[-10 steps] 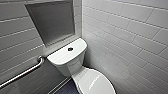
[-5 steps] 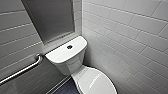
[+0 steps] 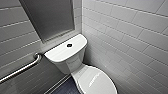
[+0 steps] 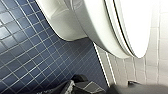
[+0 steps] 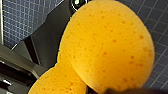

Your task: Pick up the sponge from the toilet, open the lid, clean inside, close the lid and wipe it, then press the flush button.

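Note:
The white toilet (image 3: 72,62) stands in the corner with its glossy oval lid (image 3: 97,81) down. The dark round flush button (image 3: 69,45) sits in the middle of the flat tank cover. The orange sponge (image 5: 107,47) bulges large in the right wrist view, pinched in my right gripper (image 5: 90,87), which is shut on it above the blue floor tiles. In the left wrist view the bowl (image 4: 82,22) and the lid's edge (image 4: 135,22) show from the side. My left gripper (image 4: 100,87) hangs low beside the bowl, open and holding nothing.
A steel grab bar (image 3: 22,68) runs along the left wall. A grey recessed niche (image 3: 50,17) is set above the tank. White tiled wall (image 3: 125,37) closes in the toilet's right side. Dark blue tiled floor (image 4: 25,55) lies beside the bowl.
The head view has shifted very slightly, so the camera moved a touch. The toilet, lid and button stand as before.

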Robot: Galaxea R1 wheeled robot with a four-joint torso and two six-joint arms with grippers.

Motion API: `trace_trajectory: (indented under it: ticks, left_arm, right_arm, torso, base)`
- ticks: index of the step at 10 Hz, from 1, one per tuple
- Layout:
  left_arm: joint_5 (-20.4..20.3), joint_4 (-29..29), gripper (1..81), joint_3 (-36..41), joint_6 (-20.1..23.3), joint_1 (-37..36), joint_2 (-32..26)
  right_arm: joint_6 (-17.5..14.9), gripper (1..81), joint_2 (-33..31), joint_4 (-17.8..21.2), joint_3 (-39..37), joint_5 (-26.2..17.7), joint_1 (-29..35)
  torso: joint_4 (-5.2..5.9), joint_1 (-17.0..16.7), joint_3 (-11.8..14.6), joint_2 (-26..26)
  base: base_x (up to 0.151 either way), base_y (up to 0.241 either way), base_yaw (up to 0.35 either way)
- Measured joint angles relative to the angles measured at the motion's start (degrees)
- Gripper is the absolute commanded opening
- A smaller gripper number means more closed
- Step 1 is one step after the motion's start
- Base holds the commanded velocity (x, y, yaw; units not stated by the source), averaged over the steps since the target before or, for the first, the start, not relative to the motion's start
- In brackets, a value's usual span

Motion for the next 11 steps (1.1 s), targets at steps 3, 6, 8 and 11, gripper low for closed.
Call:
trace_trajectory:
  ticks: [3, 6, 8, 11]
  left_arm:
    - [-1.4, -1.0, 81.1, -1.9, -5.7, -2.5, 3.6]
    - [-2.6, -1.3, 81.1, -1.9, -7.4, -4.8, 4.1]
    - [-3.3, -1.4, 81.1, -1.8, -8.5, -6.2, 4.3]
    - [-5.2, -1.5, 81.1, -0.5, -9.1, -7.9, 4.6]
  right_arm:
    - [0.1, 1.0, 0.6, 0.0, 0.0, 0.0, 0.0]
    - [0.2, 1.0, 0.8, 0.0, -0.1, 0.0, 0.3]
    - [0.3, 1.0, 0.8, 0.0, -0.1, 0.0, 0.5]
    - [0.3, 1.0, 0.9, 0.0, -0.3, 0.1, 1.1]
  torso:
    - [0.00, 0.0, 0.0, 0.0]
    - [0.00, 0.0, -0.7, 0.0]
    - [0.00, 0.0, -2.7, 0.0]
    - [0.00, 0.1, -3.1, 0.0]
  base:
    - [0.000, 0.000, 0.000]
    - [0.000, 0.000, 0.000]
    - [0.000, 0.000, 0.000]
    - [0.000, 0.000, 0.000]
